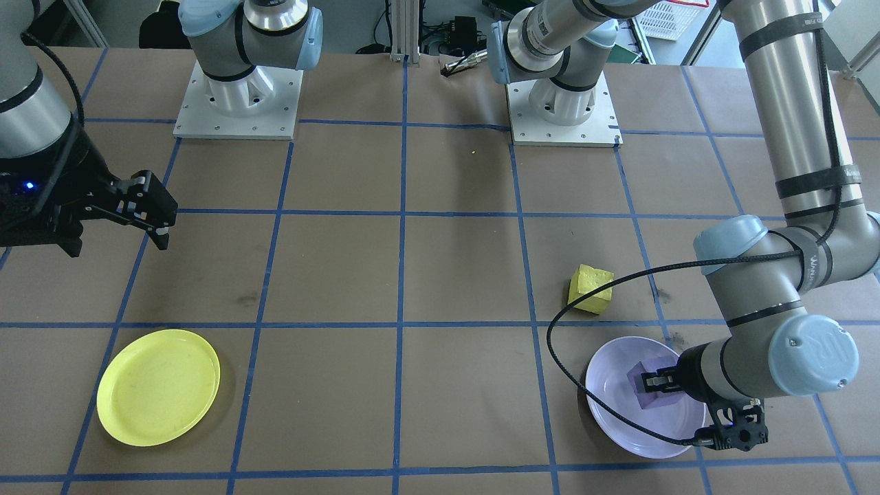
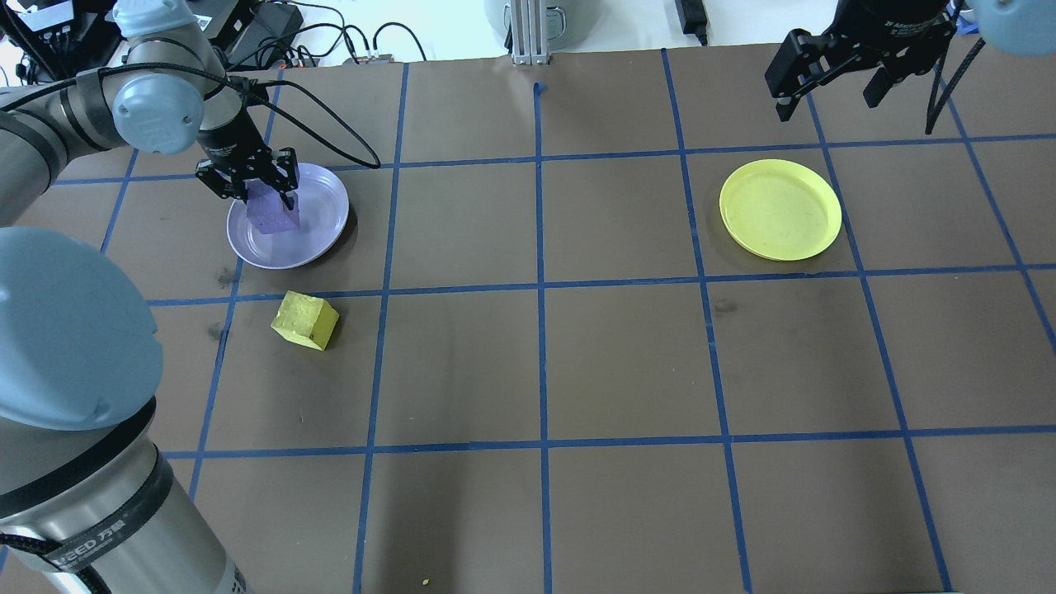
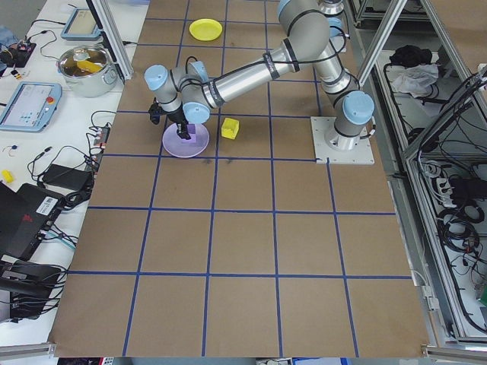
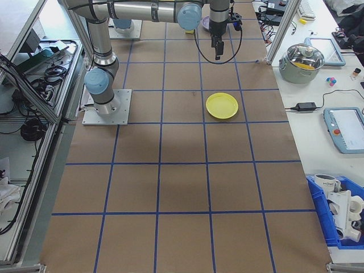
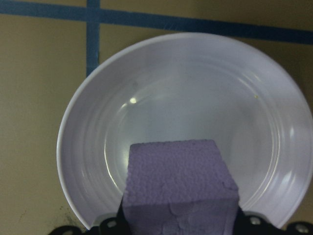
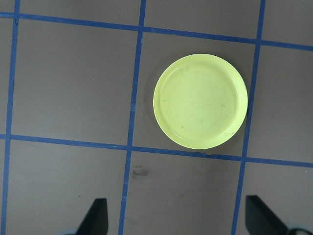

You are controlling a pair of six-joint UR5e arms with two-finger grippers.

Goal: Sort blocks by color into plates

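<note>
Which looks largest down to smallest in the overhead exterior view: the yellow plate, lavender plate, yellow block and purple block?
1. Yellow plate and lavender plate: look alike.
2. Yellow block and purple block: too close to rank; the purple one is partly hidden.

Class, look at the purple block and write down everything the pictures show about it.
The purple block is a small cube with a rough, pebbled, foam-like surface, far smaller than a plate. The left gripper is shut on it, its dark fingers pressing opposite sides. The block sits over the lavender plate, inside its rim and toward one side; whether it touches the plate's floor cannot be told. The yellow block lies apart from it on the brown table, outside the plate.
</note>
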